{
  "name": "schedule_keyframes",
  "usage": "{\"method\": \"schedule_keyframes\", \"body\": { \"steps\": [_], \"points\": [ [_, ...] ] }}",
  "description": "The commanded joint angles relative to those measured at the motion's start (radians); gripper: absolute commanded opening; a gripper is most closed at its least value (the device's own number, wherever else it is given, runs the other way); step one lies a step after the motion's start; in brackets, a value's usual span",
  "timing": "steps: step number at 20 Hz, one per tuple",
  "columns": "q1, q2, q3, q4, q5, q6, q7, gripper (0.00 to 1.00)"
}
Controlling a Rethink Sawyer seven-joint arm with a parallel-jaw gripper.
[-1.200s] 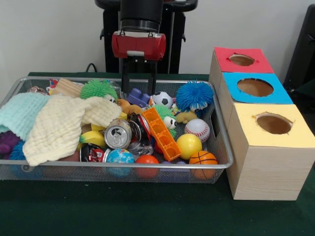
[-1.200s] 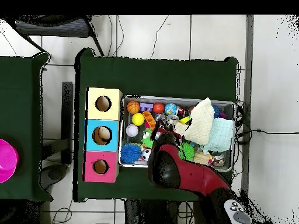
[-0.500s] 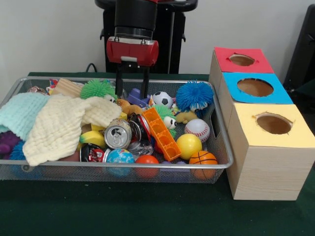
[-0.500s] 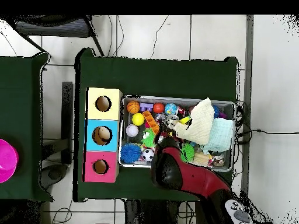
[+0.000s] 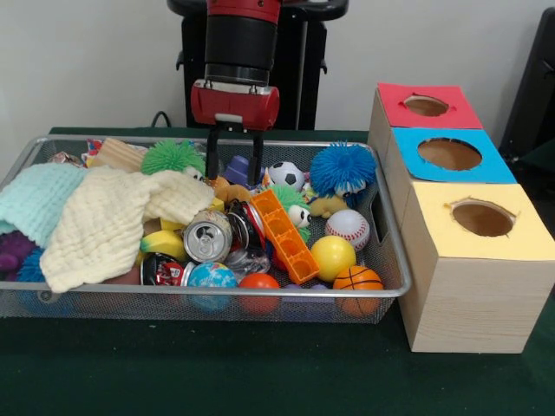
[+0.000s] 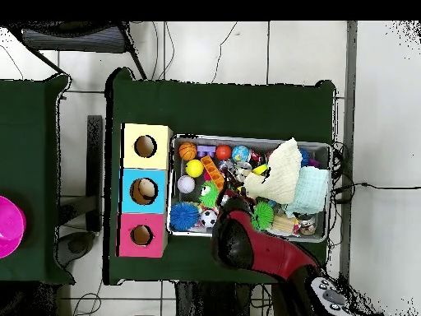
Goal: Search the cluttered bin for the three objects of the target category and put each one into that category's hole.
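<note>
The wire-mesh bin [image 5: 217, 293] is full of toys; it also shows in the overhead view [image 6: 247, 138]. The hole [image 5: 426, 106] in the red-topped box is at the far right, but at the left in the overhead view [image 6: 141, 235]. My gripper [image 5: 234, 178] is open and hangs low over the bin's back middle. Its fingers [image 5: 212, 160] stand either side of a purple block [image 5: 238, 168], above a small brown toy [image 5: 227, 190]. A soccer ball [image 5: 286, 175], a baseball [image 5: 348, 228], a yellow ball [image 5: 333, 256] and a basketball [image 5: 357, 279] lie to its right. In the overhead view the arm [image 6: 238, 240] hides the gripper.
A cream cloth [image 5: 113, 221] and a mint cloth [image 5: 39, 199] cover the bin's left half. A can [image 5: 208, 237], an orange block [image 5: 284, 234], a green spiky ball [image 5: 172, 158] and a blue spiky ball [image 5: 342, 168] lie around. Blue-topped [image 5: 449, 154] and yellow-topped [image 5: 482, 218] boxes stand nearer.
My gripper has shifted slightly left in the front view and lowered into the back of the bin, its fingers now around the purple block. The block has shifted; the other toys have barely moved.
</note>
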Motion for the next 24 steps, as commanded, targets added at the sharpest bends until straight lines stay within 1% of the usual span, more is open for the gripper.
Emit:
{"method": "schedule_keyframes", "body": {
  "steps": [1, 5, 8, 11, 17, 20, 24],
  "points": [
    [0.017, 0.066, 0.006, -0.028, 0.048, -0.103, 0.231, 1.0],
    [0.021, 0.041, 0.002, -0.02, 0.056, -0.095, 0.226, 1.0],
    [0.021, 0.049, 0.0, -0.018, 0.052, -0.103, 0.226, 1.0],
    [0.019, 0.072, 0.005, -0.029, 0.047, -0.109, 0.224, 1.0],
    [0.033, 0.1, -0.013, -0.038, 0.052, -0.12, 0.215, 1.0],
    [0.024, 0.128, -0.007, -0.054, 0.047, -0.115, 0.209, 1.0],
    [0.013, 0.189, 0.003, -0.084, 0.038, -0.122, 0.202, 1.0]
  ]
}}
